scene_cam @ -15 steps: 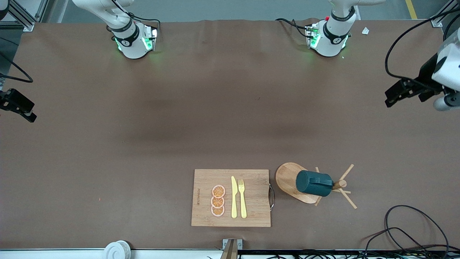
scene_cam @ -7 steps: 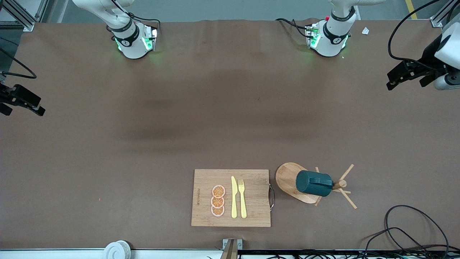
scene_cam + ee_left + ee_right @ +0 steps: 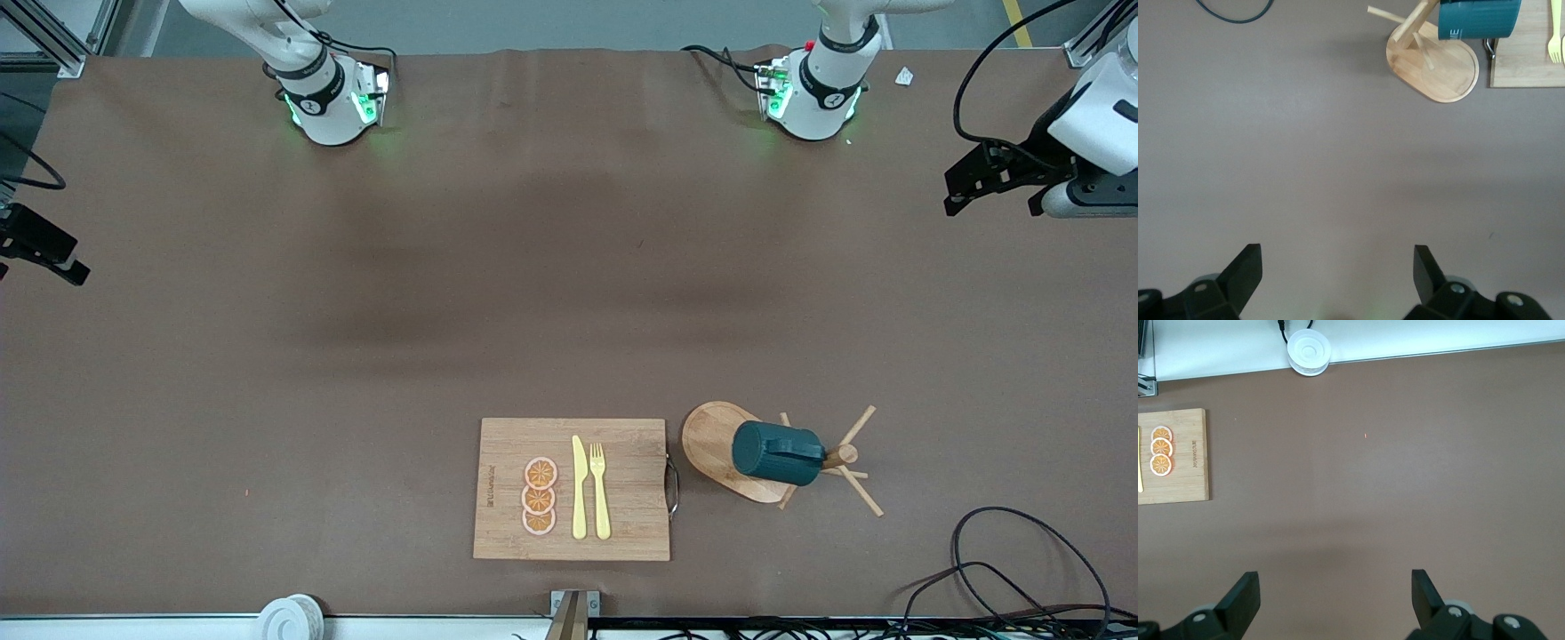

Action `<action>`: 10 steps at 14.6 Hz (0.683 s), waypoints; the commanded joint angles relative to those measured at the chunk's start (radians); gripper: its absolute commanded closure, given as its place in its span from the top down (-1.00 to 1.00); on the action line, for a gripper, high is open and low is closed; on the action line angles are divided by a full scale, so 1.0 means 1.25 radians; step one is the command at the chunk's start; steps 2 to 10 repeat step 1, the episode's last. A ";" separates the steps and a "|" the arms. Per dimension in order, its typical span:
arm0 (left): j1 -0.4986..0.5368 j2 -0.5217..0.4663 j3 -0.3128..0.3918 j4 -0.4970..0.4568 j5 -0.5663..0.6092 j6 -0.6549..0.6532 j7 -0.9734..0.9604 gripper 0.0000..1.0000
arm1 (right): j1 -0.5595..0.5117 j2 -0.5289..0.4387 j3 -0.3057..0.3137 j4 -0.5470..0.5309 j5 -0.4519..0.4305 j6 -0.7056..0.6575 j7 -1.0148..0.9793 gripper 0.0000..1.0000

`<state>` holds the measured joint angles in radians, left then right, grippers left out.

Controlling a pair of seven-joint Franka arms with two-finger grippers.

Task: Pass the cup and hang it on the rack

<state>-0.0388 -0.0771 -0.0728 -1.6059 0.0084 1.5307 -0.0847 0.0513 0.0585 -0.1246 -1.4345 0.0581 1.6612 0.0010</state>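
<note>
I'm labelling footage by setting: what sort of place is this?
Likely a robotics lab bench: two arm bases bolted to a brown-covered table, loose cables, and staged props, a cutting board and mug rack.

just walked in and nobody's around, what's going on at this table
Nothing is being handled right now. The cup already hangs on the rack, beside the cutting board with its knife, fork and orange slices. The left end effector is open over the left arm's end of the table, and the right end effector is open over the other end. Both are empty and well away from the cup.
</note>
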 commanded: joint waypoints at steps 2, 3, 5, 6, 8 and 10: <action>0.005 -0.002 0.001 0.008 -0.006 -0.016 0.015 1.00 | -0.012 -0.001 0.010 0.006 0.000 -0.007 -0.007 1.00; 0.005 -0.002 0.001 0.008 -0.006 -0.016 0.015 1.00 | -0.012 -0.001 0.010 0.006 0.000 -0.007 -0.007 1.00; 0.005 -0.002 0.001 0.008 -0.006 -0.016 0.015 1.00 | -0.012 -0.001 0.010 0.006 0.000 -0.007 -0.007 1.00; 0.005 -0.002 0.001 0.008 -0.006 -0.016 0.015 1.00 | -0.012 -0.001 0.010 0.006 0.000 -0.007 -0.007 1.00; 0.005 -0.002 0.001 0.008 -0.006 -0.016 0.015 1.00 | -0.012 -0.001 0.010 0.006 0.000 -0.007 -0.007 1.00; 0.005 -0.002 0.001 0.008 -0.006 -0.016 0.015 1.00 | -0.012 -0.001 0.010 0.006 0.000 -0.007 -0.007 1.00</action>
